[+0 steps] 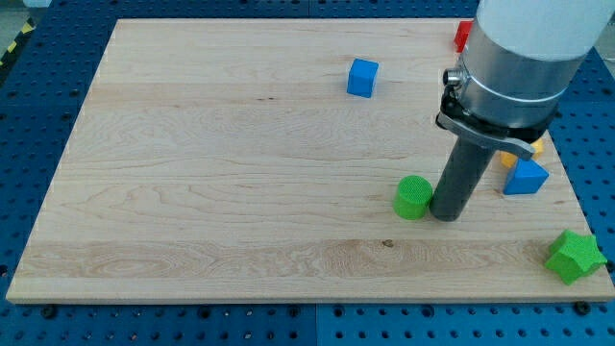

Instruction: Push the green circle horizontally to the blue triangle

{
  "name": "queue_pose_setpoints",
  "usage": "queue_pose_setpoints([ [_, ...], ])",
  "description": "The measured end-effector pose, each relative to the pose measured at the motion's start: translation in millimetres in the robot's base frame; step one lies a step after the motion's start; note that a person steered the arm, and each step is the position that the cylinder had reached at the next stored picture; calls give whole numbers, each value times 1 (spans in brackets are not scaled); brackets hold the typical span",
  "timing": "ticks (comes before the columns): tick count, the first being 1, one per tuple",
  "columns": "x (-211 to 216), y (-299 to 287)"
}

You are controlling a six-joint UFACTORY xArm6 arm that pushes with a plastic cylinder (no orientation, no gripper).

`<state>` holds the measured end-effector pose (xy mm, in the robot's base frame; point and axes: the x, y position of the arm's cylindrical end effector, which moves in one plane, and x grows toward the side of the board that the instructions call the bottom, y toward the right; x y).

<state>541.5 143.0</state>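
Note:
The green circle (413,197) sits on the wooden board (240,173) at the lower right of the middle. The blue triangle (525,178) lies to its right near the board's right edge. My tip (446,214) rests on the board right beside the green circle's right side, touching or nearly touching it, between the circle and the blue triangle.
A blue cube (362,77) sits near the view's top. A green star-shaped block (575,256) lies at the lower right corner. A red block (463,36) peeks out at the top right, and an orange block (534,148) shows just above the blue triangle, both partly hidden by the arm.

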Motion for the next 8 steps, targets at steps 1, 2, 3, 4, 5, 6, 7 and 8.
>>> queue_pose_setpoints([
  [1, 33, -19],
  [2, 34, -53],
  [3, 34, -57],
  [4, 34, -52],
  [5, 30, -48],
  [6, 18, -48],
  [7, -3, -43],
  [8, -10, -36],
])
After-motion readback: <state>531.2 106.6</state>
